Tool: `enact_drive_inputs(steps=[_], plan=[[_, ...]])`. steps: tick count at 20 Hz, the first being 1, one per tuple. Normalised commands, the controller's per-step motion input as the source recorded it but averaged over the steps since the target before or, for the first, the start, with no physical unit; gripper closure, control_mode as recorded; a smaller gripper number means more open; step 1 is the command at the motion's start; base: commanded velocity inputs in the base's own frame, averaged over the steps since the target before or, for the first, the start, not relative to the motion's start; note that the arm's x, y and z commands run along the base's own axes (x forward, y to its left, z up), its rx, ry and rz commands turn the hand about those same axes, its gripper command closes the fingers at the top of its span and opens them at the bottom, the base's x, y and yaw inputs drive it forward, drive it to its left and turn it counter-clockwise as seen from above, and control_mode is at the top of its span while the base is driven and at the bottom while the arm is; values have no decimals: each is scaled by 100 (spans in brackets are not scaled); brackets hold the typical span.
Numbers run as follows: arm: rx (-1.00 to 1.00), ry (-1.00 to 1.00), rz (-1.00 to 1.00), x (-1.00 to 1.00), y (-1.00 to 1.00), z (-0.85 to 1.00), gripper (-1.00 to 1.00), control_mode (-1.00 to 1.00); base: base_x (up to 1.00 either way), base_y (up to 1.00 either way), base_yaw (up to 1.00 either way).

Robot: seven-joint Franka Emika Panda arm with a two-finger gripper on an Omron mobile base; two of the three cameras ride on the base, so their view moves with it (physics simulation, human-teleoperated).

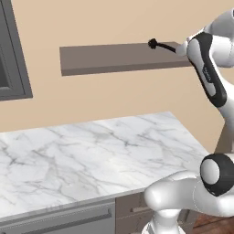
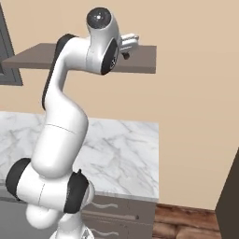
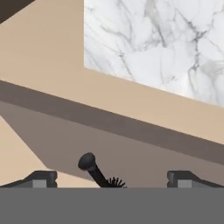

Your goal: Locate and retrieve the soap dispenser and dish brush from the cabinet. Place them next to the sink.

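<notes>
The cabinet (image 1: 109, 58) is a flat dark brown wall shelf above the counter, also seen in the right base view (image 2: 140, 58) and the hand view (image 3: 131, 144). The black dish brush (image 1: 160, 45) lies on its right part. In the hand view the brush (image 3: 94, 169) sits between my two fingertips, close below the hand. My gripper (image 3: 113, 180) is open around it and hovers at the shelf's right end (image 2: 126, 51). The soap dispenser and the sink are out of view.
A white marble counter (image 1: 91, 151) runs under the shelf, with brown drawer fronts (image 1: 132, 210) below it. A dark grey-framed panel (image 1: 13, 55) hangs on the wall at the left. The counter ends at the right over wooden floor (image 2: 186, 224).
</notes>
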Motion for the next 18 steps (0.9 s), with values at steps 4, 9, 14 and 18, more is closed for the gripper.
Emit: enact_drive_inputs(steps=[4, 9, 14, 18], plan=[[-1, 8, 0, 77, -2, 0, -100, -100, 0, 0, 0], [0, 13, 0, 75, -11, 0, -100, -100, 0, 0, 0], [0, 14, 4, 66, -21, -1, -100, -100, 0, 0, 0], [0, 7, 5, 42, -8, -8, -100, -100, 0, 0, 0]])
